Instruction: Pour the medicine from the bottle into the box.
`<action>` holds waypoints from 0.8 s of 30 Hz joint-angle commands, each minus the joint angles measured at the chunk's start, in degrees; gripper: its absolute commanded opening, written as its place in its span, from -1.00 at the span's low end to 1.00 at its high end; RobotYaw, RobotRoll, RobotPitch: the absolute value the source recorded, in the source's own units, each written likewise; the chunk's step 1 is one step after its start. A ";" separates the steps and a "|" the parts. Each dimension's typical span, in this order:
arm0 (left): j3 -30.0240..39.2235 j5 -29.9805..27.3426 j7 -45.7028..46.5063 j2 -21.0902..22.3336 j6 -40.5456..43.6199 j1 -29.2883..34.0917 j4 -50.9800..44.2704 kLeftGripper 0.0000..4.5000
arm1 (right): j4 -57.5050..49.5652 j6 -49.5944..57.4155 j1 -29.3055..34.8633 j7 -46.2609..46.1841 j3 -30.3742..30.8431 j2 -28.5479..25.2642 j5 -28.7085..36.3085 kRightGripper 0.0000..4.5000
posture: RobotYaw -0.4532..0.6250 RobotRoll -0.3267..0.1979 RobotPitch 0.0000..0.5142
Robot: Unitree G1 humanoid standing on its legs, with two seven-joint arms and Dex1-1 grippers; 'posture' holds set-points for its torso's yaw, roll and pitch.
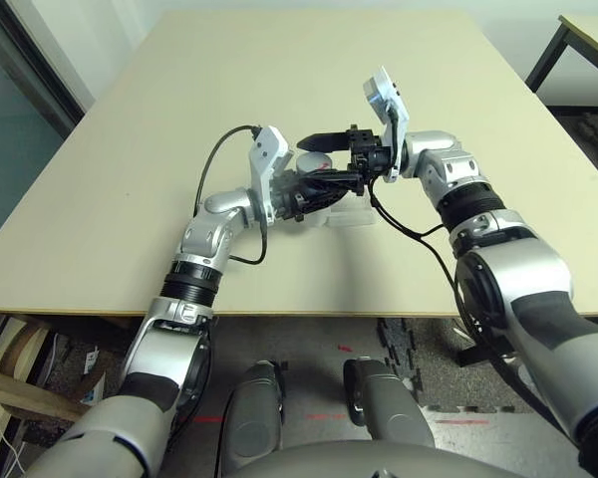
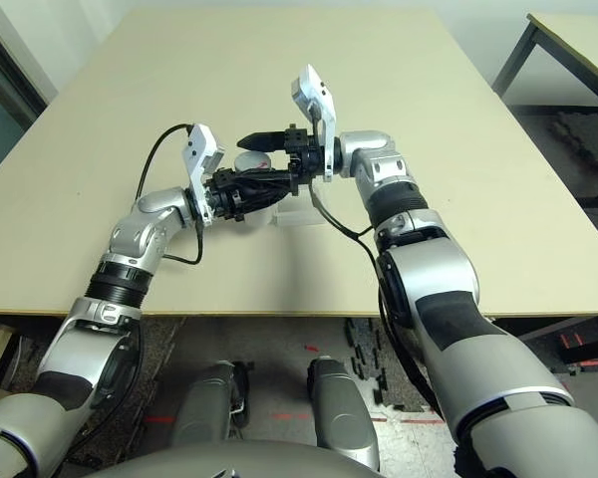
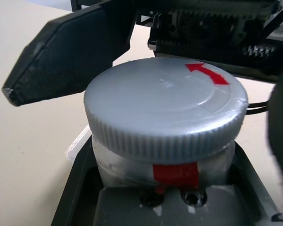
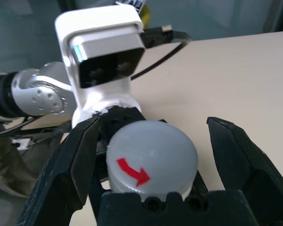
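My left gripper (image 1: pixel 317 189) is shut on the silver-grey bottle (image 3: pixel 165 108), holding it by its body just above the table's middle. The bottle's round grey cap (image 4: pixel 151 160) bears a red arrow. My right gripper (image 4: pixel 155 165) stands open around that cap, one black finger (image 4: pixel 61 169) close against its side and the other finger (image 4: pixel 245 160) a gap away. The clear box (image 1: pixel 351 215) lies on the table right beneath both grippers, and its edge (image 3: pixel 78 143) peeks out past the bottle. The medicine is hidden.
The beige table (image 1: pixel 130 179) stretches wide on all sides of the grippers. The left arm's white wrist camera (image 4: pixel 104 61) and its black cable (image 1: pixel 211 164) sit close to the right gripper. Another table (image 1: pixel 578 40) stands at the far right, off the edge.
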 commanded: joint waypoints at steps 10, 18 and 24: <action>0.37 -0.61 -0.43 0.66 0.54 0.76 -1.88 0.18 | 2.88 -0.86 -0.79 -5.18 -1.50 -2.78 -1.95 1.00 | -0.40 0.25 -0.64; 0.68 -0.75 -0.42 1.06 0.48 0.40 -1.29 0.18 | 2.88 -0.41 -0.25 -5.69 -1.77 -7.42 -2.70 1.00 | -0.41 0.25 -0.64; 1.11 -0.41 -0.77 0.91 0.02 0.09 -0.51 0.18 | 2.97 -0.06 -0.04 -6.10 -1.90 -10.10 -3.16 1.00 | -0.42 0.25 -0.64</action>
